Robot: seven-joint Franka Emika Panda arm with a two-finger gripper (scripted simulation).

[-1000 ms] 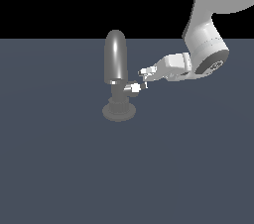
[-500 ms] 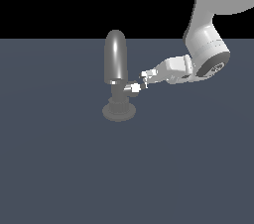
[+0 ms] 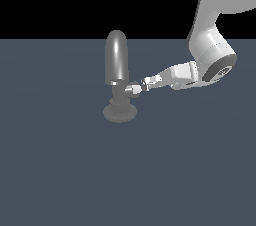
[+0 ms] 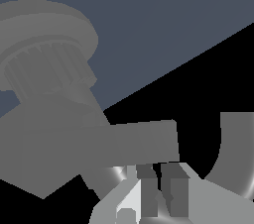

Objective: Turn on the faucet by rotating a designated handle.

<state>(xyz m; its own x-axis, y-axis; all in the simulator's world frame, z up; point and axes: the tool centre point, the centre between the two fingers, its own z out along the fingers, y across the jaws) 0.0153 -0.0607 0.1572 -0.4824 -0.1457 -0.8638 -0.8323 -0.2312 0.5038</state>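
The grey shiny faucet [image 3: 116,60] stands upright, its tall rounded spout rising over a ribbed neck and a round flared base [image 3: 120,113]. The handle [image 3: 133,89], a small silver lever, sticks out sideways toward the exterior view's right, just below the spout's end. My gripper [image 3: 144,84] is at the lever's tip, fingers close together and shut, nothing between them. In the wrist view the handle [image 4: 124,143] is a grey bar just beyond my gripper [image 4: 158,182], and the fingertips appear to touch it. The faucet's ribbed neck and base [image 4: 44,29] lie behind it.
The faucet stands on a flat dark blue-grey floor [image 3: 65,170]. My white arm [image 3: 210,55] comes down from the upper part of the exterior view's right. A curved piece of the spout [image 4: 233,153] shows in the wrist view beside my fingers.
My gripper has dipped a little and edged toward the handle. The handle and the faucet look almost unmoved.
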